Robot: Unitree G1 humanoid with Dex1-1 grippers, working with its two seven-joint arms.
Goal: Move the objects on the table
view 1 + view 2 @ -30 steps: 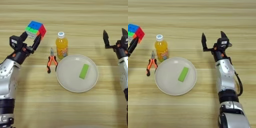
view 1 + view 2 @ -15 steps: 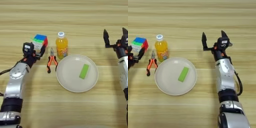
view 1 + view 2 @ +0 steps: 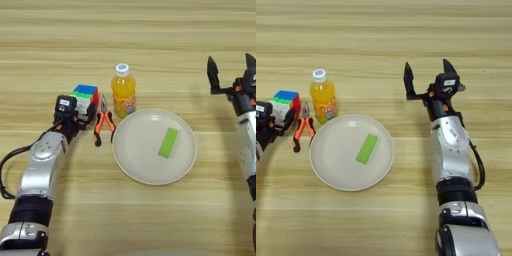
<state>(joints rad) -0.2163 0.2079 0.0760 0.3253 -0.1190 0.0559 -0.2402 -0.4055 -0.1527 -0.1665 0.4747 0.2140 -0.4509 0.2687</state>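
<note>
The multicoloured puzzle cube (image 3: 85, 98) is low over the table (image 3: 125, 40) at the left, just left of the orange-handled pliers (image 3: 103, 123). My left gripper (image 3: 80, 111) is shut on the cube, reaching in from its near-left side. The orange-juice bottle (image 3: 123, 92) with its white cap stands upright right of the cube, behind the plate. My right gripper (image 3: 428, 76) hovers open at the far right with its two fingers spread and nothing between them.
A round cream plate (image 3: 135, 157) lies in the middle with a flat green block (image 3: 168, 142) on it. The pliers lie between the cube and the plate's left rim.
My left gripper has carried the cube from the far left down and to the right, to beside the pliers. The right arm has not moved.
</note>
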